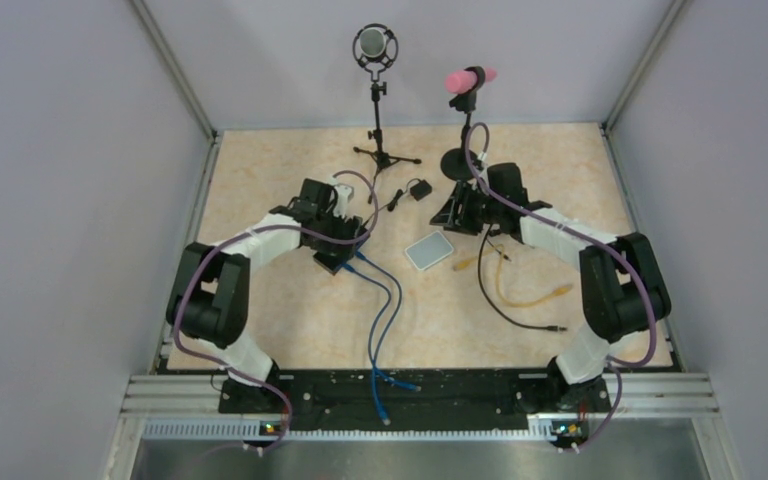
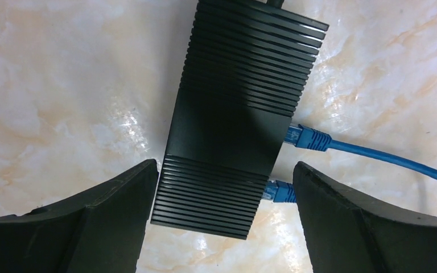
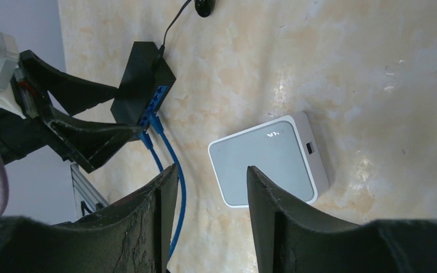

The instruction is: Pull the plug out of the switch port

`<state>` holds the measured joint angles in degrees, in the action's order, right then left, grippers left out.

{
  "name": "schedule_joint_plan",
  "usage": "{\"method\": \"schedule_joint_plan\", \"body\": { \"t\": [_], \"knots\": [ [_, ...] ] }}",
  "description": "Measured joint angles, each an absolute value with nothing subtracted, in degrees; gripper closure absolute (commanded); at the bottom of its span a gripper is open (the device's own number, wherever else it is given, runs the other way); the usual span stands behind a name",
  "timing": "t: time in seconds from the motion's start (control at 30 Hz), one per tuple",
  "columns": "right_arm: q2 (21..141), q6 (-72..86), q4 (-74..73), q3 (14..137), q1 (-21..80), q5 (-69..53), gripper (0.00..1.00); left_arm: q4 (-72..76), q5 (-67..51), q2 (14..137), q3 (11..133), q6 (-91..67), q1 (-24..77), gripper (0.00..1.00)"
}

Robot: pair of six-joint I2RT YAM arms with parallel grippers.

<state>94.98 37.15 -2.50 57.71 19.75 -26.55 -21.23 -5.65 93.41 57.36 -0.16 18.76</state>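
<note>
Marbled tabletop (image 2: 45,85): black network switch (image 2: 233,131) lies flat, two blue Ethernet plugs (image 2: 307,137) in its side. Left gripper (image 2: 226,170) straddles it, fingers apart, nothing clamped; right gripper (image 3: 211,170) gapes empty near white router (image 3: 273,159). Best: pin switch clear of plugs, draw one straight out.

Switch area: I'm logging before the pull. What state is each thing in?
Switch, lying flat.
Upper blue plug, plugged in.
Lower blue plug, plugged in.
Left gripper, open, straddling the switch.
Right gripper, open, empty.
Router, no cable attached.
Yellow cable, loose, unplugged.
</note>
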Motion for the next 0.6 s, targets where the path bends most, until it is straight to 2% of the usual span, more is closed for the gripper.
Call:
{"method": "schedule_joint_plan", "body": {
  "t": [0.6],
  "knots": [
    [93.36,37.30,-2.52,56.95,19.75,-27.44,0.52,-22.76,-6.42,97.10,60.10,3.01,18.70,0.10]
  ]
}}
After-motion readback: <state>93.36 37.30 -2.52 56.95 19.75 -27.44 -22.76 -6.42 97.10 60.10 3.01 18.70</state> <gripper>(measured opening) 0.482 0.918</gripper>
